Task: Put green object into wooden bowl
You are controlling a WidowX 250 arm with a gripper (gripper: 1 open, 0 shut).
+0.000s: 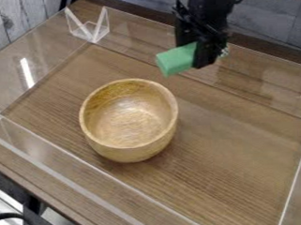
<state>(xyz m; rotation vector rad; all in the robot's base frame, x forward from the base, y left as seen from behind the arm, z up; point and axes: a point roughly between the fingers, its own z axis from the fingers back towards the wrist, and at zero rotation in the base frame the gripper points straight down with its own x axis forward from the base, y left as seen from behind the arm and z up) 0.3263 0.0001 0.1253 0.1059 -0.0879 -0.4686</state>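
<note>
The green object (177, 59), a flat mint-green block, hangs in the air above the table, tilted, with my black gripper (200, 54) shut on its right end. It is up and to the right of the wooden bowl (128, 118), which sits empty on the wooden tabletop at left of centre. The block is clear of the bowl's rim. My arm comes down from the top edge of the view.
A clear plastic wall (38, 54) rings the work area, with its low front edge (144, 204) near the camera. A small clear stand (89, 25) sits at the back left. Bare wood tabletop (242, 148) lies right of the bowl.
</note>
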